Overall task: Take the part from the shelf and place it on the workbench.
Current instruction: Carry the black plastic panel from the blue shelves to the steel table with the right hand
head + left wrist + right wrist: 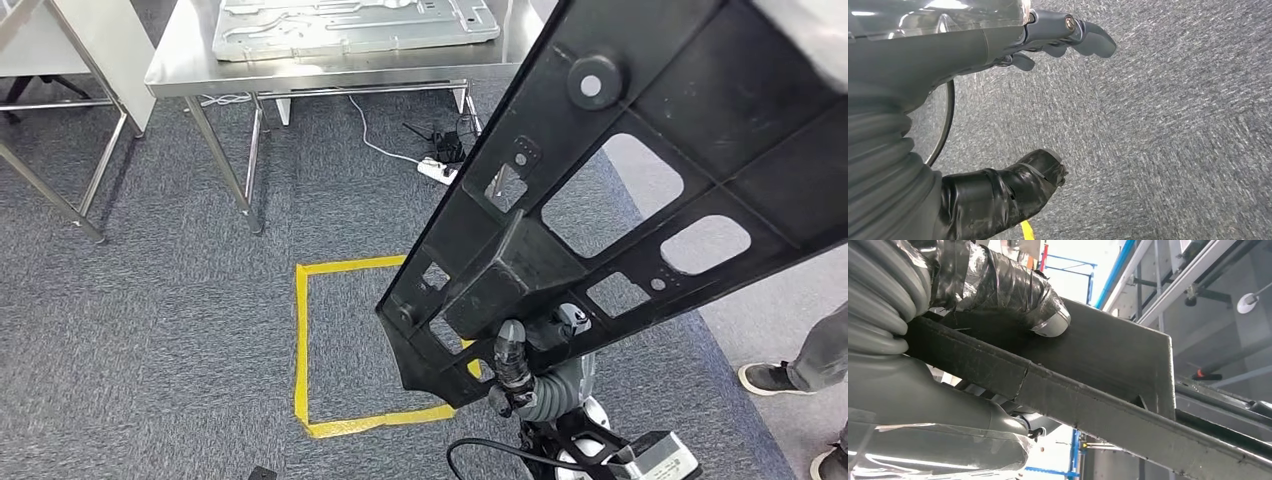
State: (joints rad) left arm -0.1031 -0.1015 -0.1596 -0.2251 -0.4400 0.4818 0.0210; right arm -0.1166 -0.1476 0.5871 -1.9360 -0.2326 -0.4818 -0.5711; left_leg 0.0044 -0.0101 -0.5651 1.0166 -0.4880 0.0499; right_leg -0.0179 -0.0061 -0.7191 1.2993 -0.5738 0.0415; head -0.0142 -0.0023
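Head view: long black plastic part (640,190), ribbed and pierced with rounded cut-outs, carried aloft above the grey carpet (150,330), not yet over the workbench (180,60). Long axis slanting from low by the right hand (515,365) up and away toward the picture's upper right. Workbench of brushed steel standing ahead and to the left, a pressed grey metal panel (350,25) lying on its top close to the near edge. Square of yellow tape (300,340) on the carpet between robot and bench. A person's shoes (775,378) at the right.

Left wrist view: left hand (1048,45) hanging over speckled carpet, holding nothing, fingers loosely curved and apart from the tape-wrapped thumb.

Right wrist view: tape-wrapped thumb (998,287) pressed on one matte, scuffed face of the part (1088,375), fingers beneath the other face, clamping its flat bar. Judged: right hand alone bears it, so the swing to the bench goes leftward and forward, free end leading.
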